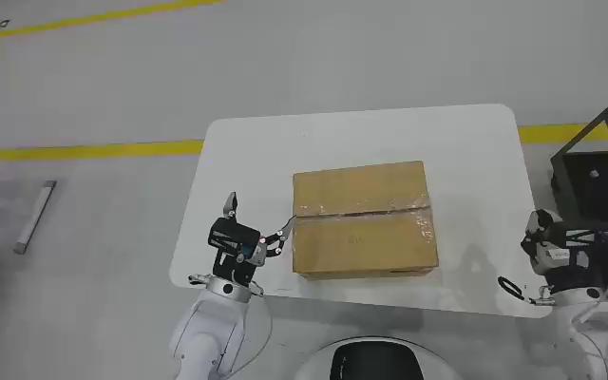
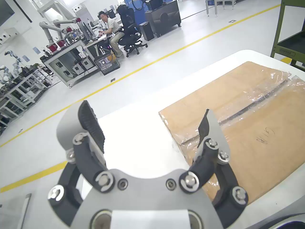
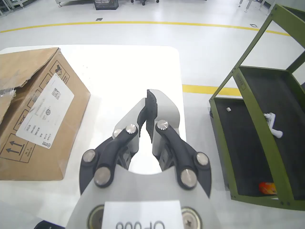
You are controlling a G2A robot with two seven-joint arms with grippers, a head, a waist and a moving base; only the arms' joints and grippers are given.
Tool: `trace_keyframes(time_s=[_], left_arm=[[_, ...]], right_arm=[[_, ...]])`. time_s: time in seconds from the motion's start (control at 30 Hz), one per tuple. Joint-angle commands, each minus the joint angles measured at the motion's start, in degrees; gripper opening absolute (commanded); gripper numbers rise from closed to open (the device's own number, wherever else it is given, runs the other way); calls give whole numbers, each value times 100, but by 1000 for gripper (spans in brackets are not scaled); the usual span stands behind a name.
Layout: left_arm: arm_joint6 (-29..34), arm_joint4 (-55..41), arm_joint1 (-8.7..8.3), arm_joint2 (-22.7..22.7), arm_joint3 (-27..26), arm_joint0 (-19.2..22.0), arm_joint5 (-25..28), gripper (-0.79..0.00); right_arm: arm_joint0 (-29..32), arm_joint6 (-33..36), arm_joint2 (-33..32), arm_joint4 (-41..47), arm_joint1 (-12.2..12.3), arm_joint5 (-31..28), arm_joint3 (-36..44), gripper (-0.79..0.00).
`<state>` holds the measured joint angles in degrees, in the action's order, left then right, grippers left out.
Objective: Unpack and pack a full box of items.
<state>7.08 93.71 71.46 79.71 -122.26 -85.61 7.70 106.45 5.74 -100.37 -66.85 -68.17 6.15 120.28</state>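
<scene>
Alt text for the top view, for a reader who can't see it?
A closed cardboard box, its top seam taped over, sits on a white table. The left gripper, open, is at the box's end, level with the seam.

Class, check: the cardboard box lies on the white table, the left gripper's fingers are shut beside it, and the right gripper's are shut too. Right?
No: the left gripper has its fingers open beside the cardboard box, as the left wrist view shows. The box lies on the white table; the right gripper is shut.
</scene>
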Motion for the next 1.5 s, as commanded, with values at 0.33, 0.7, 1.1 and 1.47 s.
trace_keyframes(time_s=[0.33,0.7,1.1,1.47], left_arm=[[0,0,0,0,0,0,0,0],[0,0,0,0,0,0,0,0],[0,0,0,0,0,0,0,0],[0,0,0,0,0,0,0,0]], right_arm=[[-136,-58,278,-59,-32,-173,-92,-785],[-275,-51,729,-49,-80,-185,-241,-785],[-1038,-159,1889,-32,-224,-68,-998,-785],[-1366,-272,2293,193,-290,-471,-1279,-785]])
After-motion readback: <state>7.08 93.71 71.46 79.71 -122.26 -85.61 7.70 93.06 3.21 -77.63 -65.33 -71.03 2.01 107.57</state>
